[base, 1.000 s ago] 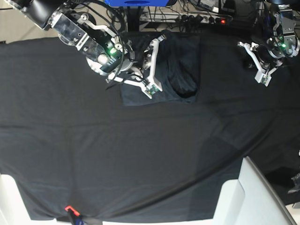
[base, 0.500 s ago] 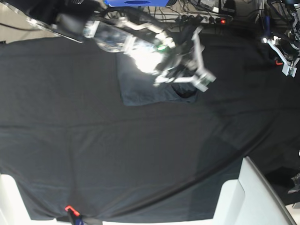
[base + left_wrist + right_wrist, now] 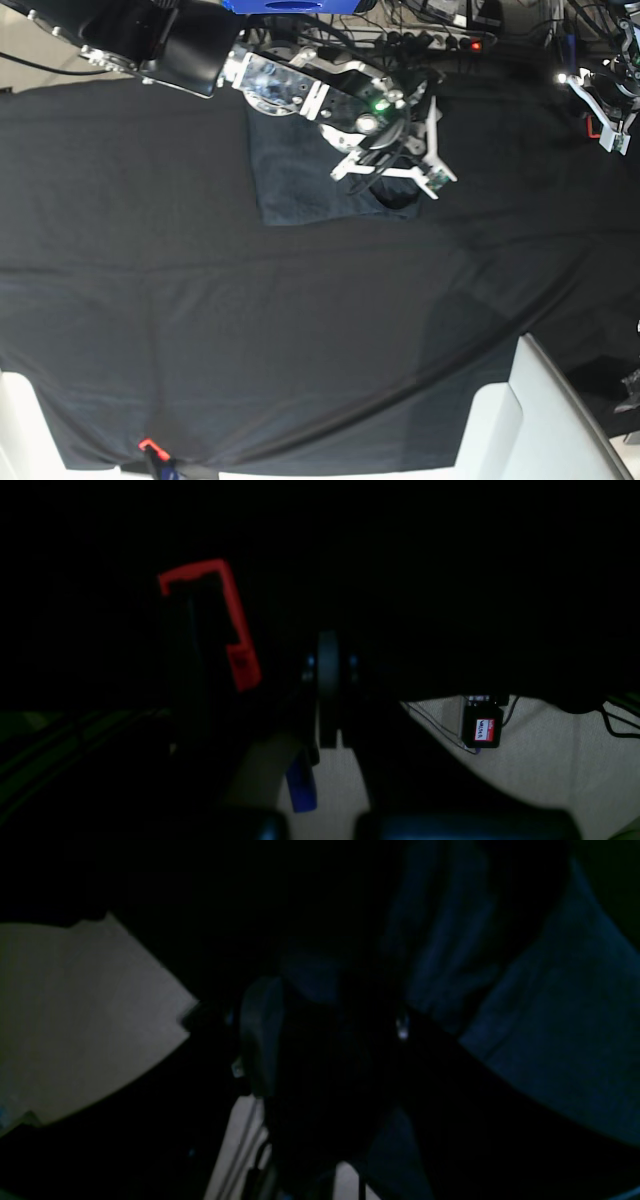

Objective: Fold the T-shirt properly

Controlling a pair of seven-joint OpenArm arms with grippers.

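Black tablecloth [image 3: 200,320], part-folded T-shirt [image 3: 295,185] partly under right arm [image 3: 330,95].

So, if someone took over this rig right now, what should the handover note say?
Right pincer: jaws partly apart, over the right edge of the T-shirt; nothing visibly held.
Left pincer: shut, empty, parked at the far right corner of the tablecloth, away from the shirt.
T-shirt: partly folded at the top centre of the table, its right part rumpled.
Done: part of the folding.
Left: check the right edge near the neckline, where a dark fold bulges, smooth it, finish the folding, then pull the right arm back.
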